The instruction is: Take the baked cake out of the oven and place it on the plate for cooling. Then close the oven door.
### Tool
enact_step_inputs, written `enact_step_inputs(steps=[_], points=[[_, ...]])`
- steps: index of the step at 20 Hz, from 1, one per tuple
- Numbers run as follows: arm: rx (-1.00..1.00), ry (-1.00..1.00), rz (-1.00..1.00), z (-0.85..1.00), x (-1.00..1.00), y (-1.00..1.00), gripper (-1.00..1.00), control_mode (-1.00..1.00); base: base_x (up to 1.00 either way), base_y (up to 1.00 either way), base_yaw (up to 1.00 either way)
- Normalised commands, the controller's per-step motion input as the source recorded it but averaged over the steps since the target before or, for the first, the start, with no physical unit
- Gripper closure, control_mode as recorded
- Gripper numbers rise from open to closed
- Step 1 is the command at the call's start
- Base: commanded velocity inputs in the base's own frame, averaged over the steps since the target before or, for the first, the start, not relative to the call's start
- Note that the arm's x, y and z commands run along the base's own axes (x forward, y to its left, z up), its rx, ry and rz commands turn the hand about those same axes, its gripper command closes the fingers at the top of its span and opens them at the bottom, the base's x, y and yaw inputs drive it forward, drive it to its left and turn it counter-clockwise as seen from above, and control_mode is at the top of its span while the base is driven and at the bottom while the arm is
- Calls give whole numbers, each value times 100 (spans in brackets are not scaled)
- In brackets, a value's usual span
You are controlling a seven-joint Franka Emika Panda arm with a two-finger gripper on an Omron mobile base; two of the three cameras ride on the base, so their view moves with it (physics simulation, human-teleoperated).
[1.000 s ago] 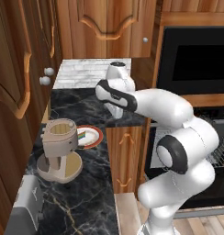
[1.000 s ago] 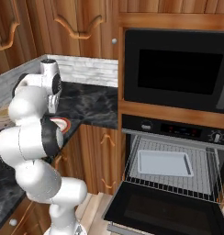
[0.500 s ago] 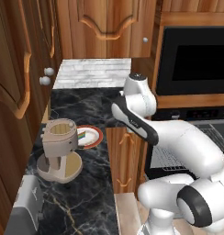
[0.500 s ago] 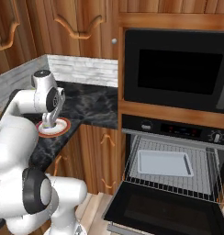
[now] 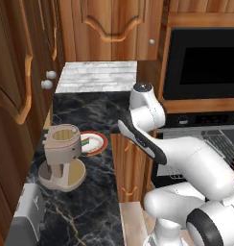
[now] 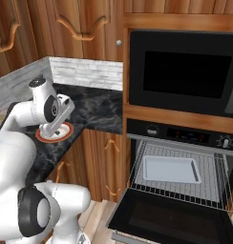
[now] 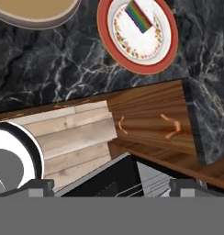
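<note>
The oven door [image 6: 171, 220] hangs open low to my right, away from my released, empty claw [image 7: 111, 186] above the tabletop [image 7: 63, 69] edge.

No legible text, label, brand, number or sign appears on any surface. The control strip of the oven [image 6: 185, 136] carries small pale marks beside a knob, too small and blurred to read as characters. The microwave [image 6: 183, 71] above it shows a plain dark front with no readable markings. The plate [image 7: 137, 34] bears only a speckled decorative ring inside its red rim, not lettering.
</note>
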Motion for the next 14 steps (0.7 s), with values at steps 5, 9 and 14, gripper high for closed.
enact_step_inputs(steps=[5,9,14], points=[[7,1,0,0,1,-35,-100,-100,0,0,0],[3,0,-1,0,-21,-35,-100,-100,0,0,0],[0,0,0,0,0,0,-100,100,-98,-82,-6]])
